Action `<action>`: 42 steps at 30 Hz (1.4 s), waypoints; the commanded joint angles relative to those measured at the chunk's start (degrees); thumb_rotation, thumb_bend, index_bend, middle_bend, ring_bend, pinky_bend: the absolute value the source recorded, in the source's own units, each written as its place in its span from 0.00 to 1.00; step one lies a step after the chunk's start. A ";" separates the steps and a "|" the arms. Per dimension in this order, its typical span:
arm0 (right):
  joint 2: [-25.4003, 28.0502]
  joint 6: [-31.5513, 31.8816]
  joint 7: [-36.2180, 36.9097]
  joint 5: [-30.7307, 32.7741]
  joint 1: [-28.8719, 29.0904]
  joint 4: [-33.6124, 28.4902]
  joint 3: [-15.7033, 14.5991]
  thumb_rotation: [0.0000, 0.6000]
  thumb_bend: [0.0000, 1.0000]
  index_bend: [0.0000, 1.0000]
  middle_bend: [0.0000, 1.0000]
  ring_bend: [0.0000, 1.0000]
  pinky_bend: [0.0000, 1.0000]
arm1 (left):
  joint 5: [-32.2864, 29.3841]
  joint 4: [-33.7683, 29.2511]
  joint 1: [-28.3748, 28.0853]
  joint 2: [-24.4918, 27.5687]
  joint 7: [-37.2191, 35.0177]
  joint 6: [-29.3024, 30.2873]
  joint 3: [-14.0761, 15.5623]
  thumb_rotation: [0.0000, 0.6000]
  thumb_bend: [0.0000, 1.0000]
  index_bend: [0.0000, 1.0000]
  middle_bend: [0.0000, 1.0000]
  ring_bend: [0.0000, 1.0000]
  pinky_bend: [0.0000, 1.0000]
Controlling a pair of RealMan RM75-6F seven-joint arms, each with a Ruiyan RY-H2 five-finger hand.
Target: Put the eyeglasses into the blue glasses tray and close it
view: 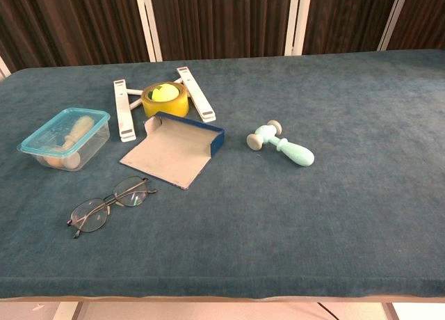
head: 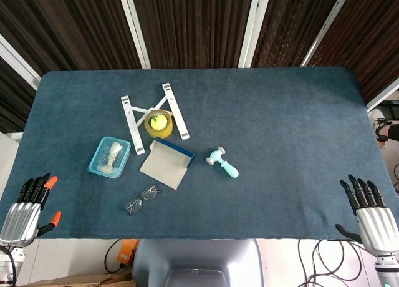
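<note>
Nearest in the head view, both hands sit at the table's near edge with fingers spread and nothing in them: the left hand point(head: 28, 207) at the near-left corner, the right hand point(head: 369, 213) at the near-right corner. Between them, toward the left, the eyeglasses point(head: 143, 199) lie folded on the blue table point(head: 287, 125). Just beyond them the blue glasses tray point(head: 167, 163) lies open. To its left is a clear plastic box point(head: 110, 156); behind it a yellow tape roll point(head: 158, 123) point(head: 154, 116) rests within a white folding stand. A small mint-green hammer point(head: 223, 162) lies to the tray's right.

Seen from the chest camera, the eyeglasses point(view: 110, 204) lie closest, apart from the tray point(view: 175, 148). The box point(view: 65, 138), tape point(view: 165, 99), stand point(view: 125, 110) and hammer point(view: 281, 144) are also visible. No writing is legible anywhere.
</note>
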 commanded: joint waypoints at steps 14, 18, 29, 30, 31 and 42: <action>-0.01 -1.04 0.15 -1.13 0.44 -0.21 -0.55 1.00 0.18 0.00 0.00 0.00 0.00 | 7.56 6.85 -3.31 -14.85 -8.93 -1.01 1.10 1.00 0.34 0.00 0.00 0.00 0.04; -0.05 -1.40 0.20 -1.16 0.62 -0.29 -0.56 1.00 0.18 0.00 0.00 0.00 0.00 | 5.37 6.51 -5.10 -18.34 -5.95 -4.98 0.17 1.00 0.34 0.00 0.00 0.00 0.05; -0.20 -2.70 -0.13 -0.74 1.25 -0.42 -0.45 1.00 0.18 0.00 0.00 0.00 0.00 | -1.64 4.82 -7.74 -23.95 4.13 -11.85 -1.95 1.00 0.33 0.00 0.00 0.00 0.05; -0.19 -2.68 -0.10 -0.73 1.24 -0.42 -0.45 1.00 0.18 0.00 0.00 0.00 0.00 | -1.96 4.75 -7.89 -24.24 4.58 -12.20 -1.95 1.00 0.33 0.00 0.00 0.00 0.05; -0.17 -2.69 -0.08 -0.74 1.24 -0.41 -0.47 1.00 0.18 0.00 0.00 0.00 0.00 | -2.39 4.68 -8.12 -24.74 5.31 -12.73 -1.92 1.00 0.33 0.00 0.00 0.00 0.05; -0.07 -2.83 0.07 -1.00 1.33 -0.34 -0.67 1.00 0.18 0.00 0.00 0.00 0.00 | -5.80 3.99 -9.36 -28.08 10.62 -15.39 -1.89 1.00 0.34 0.00 0.00 0.00 0.05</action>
